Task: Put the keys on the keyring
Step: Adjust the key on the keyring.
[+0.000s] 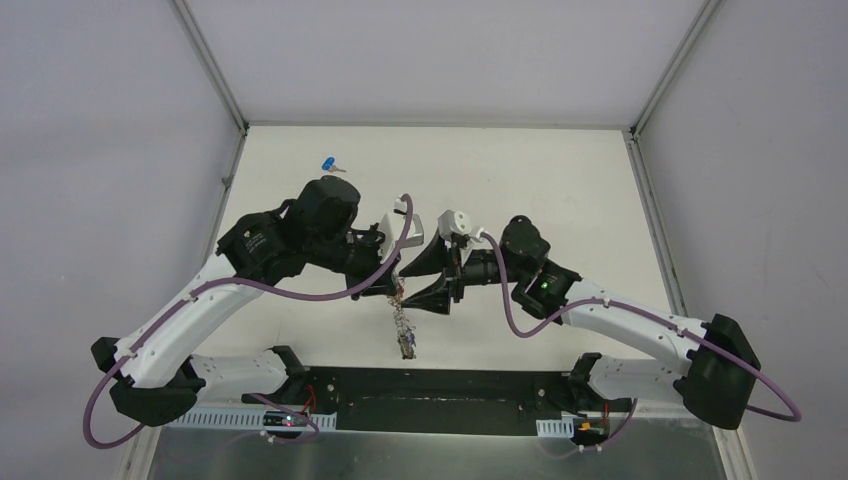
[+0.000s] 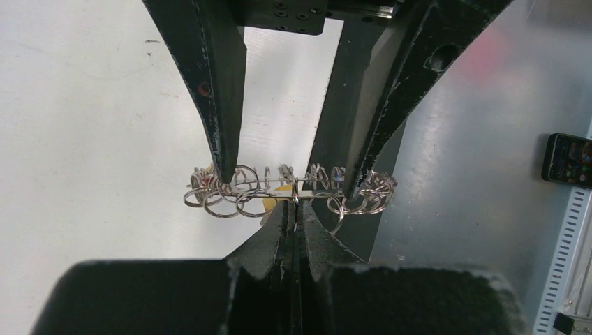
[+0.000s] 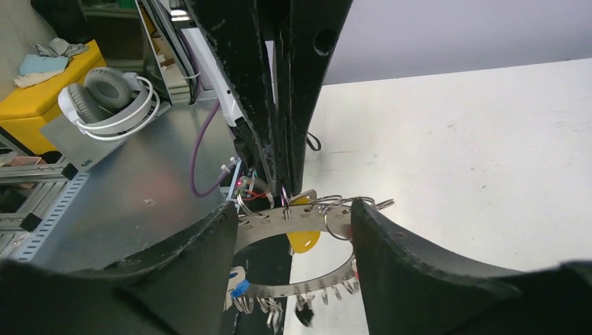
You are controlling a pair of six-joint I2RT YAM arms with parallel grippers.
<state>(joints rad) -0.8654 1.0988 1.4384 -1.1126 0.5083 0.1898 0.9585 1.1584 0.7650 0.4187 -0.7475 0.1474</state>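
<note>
The keyring (image 3: 293, 223) is a flat grey metal band fringed with small split rings, and it hangs between the two arms (image 1: 403, 325). My left gripper (image 2: 294, 204) is shut on its rim, the band seen edge-on (image 2: 279, 195). A yellow key head (image 3: 305, 237) hangs at the rim just below the left fingertips (image 3: 283, 188). My right gripper (image 3: 290, 234) stands open, one finger (image 3: 202, 244) at each end of the ring. A blue-headed key (image 1: 330, 165) lies on the far left of the table. Another blue head (image 3: 239, 287) hangs on the ring's lower edge.
The white table (image 1: 560, 190) has grey walls on three sides. A grey metal plate (image 2: 475, 160) with a perforated rail runs along the near edge, with a dark phone-like device (image 2: 569, 159) on it. Off the table stand white headphones (image 3: 105, 98) and a yellow box (image 3: 42, 91).
</note>
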